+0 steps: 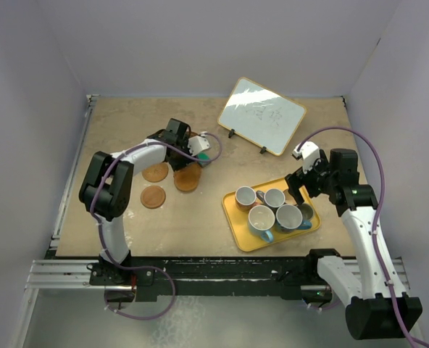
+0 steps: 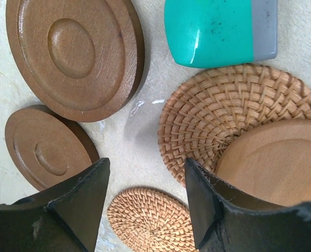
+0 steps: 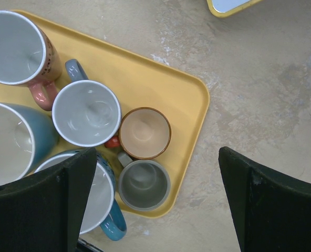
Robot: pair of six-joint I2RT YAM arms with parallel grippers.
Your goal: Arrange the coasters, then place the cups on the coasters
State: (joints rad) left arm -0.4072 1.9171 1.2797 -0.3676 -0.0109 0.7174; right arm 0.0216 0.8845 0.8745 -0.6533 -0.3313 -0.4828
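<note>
Several coasters lie under my left gripper (image 2: 145,169), which is open and holds nothing. Two are dark wooden discs (image 2: 74,52) (image 2: 45,147). Two are woven, one large (image 2: 224,113) and one small (image 2: 147,220) just below the fingertips. A pale wooden coaster (image 2: 281,163) rests on the large woven one. From above, three coasters (image 1: 155,172) (image 1: 153,196) (image 1: 188,179) show beside the left gripper (image 1: 193,150). Several cups stand on the yellow tray (image 3: 189,100), among them an orange-tan one (image 3: 144,133) and a grey one (image 3: 143,185). My right gripper (image 3: 156,155) hangs open above these.
A teal block (image 2: 218,31) lies just beyond the coasters. A small whiteboard (image 1: 261,116) stands propped at the back of the table. The yellow tray (image 1: 236,217) sits at the front right. White walls enclose the table on three sides.
</note>
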